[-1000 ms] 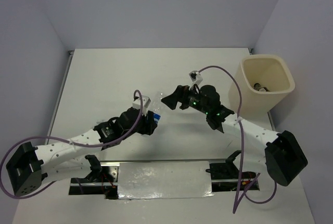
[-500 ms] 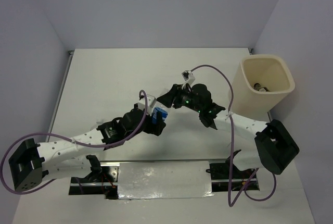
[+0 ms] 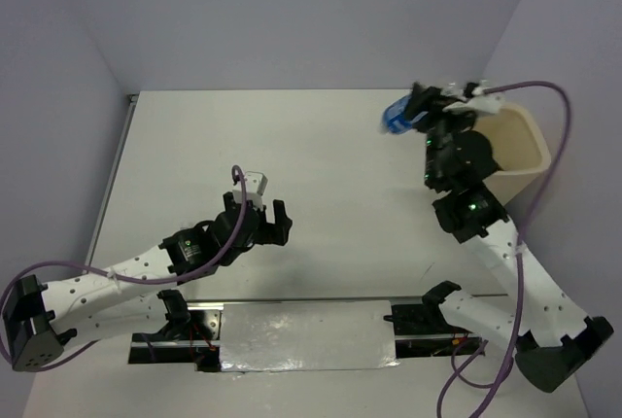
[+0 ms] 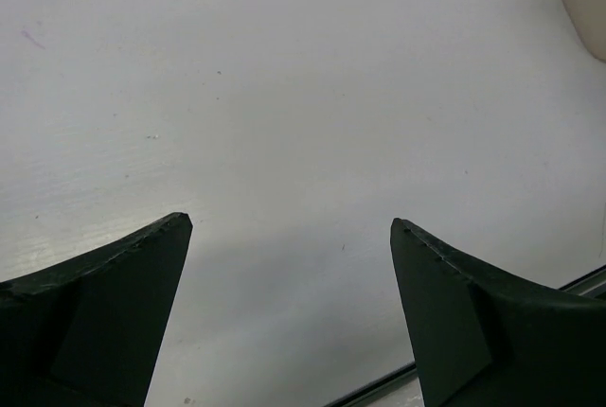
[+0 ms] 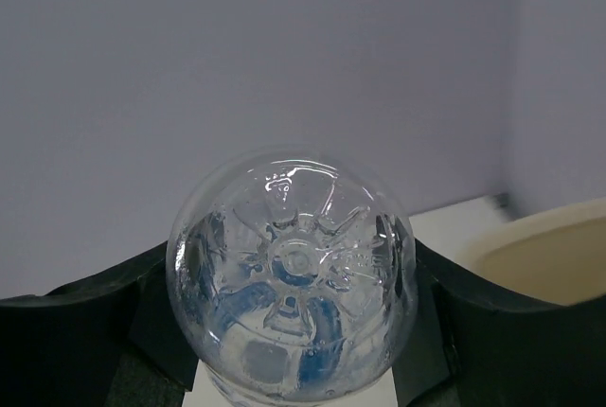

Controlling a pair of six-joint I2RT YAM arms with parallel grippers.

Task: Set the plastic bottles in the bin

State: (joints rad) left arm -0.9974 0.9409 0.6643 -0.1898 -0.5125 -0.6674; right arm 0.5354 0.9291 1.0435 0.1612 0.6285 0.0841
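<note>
My right gripper [image 3: 416,112] is raised high beside the cream bin [image 3: 525,151] and is shut on a clear plastic bottle with a blue label [image 3: 397,118]. In the right wrist view the bottle's round base [image 5: 292,274] faces the camera, pinched between both fingers [image 5: 114,322], with the bin's rim [image 5: 549,256] at the lower right. The bottle hangs just left of the bin's opening. My left gripper [image 3: 258,212] stands open low over the bare table, with nothing between its fingers [image 4: 104,284].
A metal strip [image 3: 306,335] runs along the table's near edge between the arm bases. The bin's side [image 4: 582,0] shows at the top right corner of the left wrist view. Grey walls close in the back and right.
My left gripper let go of the blue-labelled bottle and drew back open. My right gripper closed on it and swung it up and right to the bin.
</note>
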